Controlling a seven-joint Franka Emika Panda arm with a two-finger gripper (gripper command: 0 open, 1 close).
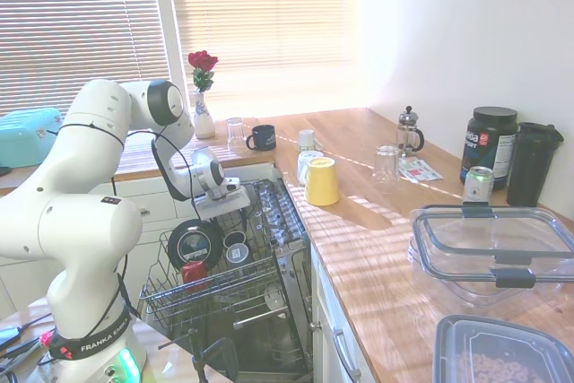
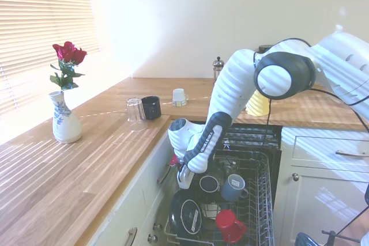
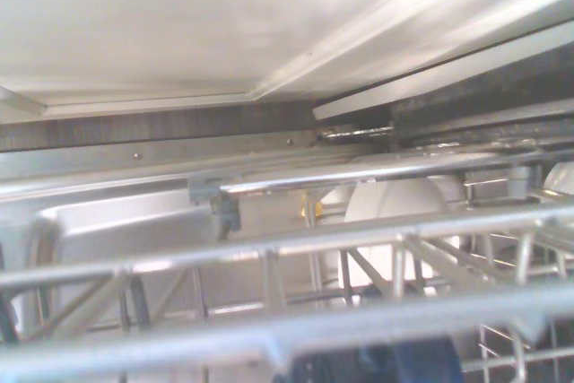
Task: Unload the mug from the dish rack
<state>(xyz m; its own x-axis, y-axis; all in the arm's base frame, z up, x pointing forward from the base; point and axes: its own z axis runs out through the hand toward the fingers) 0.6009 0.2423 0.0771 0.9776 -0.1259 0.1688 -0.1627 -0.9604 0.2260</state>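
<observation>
- The mug [image 2: 209, 184] sits upside down in the dish rack [image 2: 262, 200], just below the hand [image 2: 183, 181] and beside a grey mug [image 2: 235, 187].
- It looks ceramic: rigid, moderately heavy, glazed and probably slick, and it'll chip against the wire. Grip it around the outside, near the upturned base, and lift straight up clear of the tines.
- Hand is low over the mug; I can't tell whether the fingers are spread or pressed together.
- Rack also holds a red cup [image 2: 229, 224] and a dark round lid-like piece [image 2: 187, 218] on the near side.
- Yellow cup [image 1: 322, 181] stands upside down on the table [image 1: 377, 248].
</observation>
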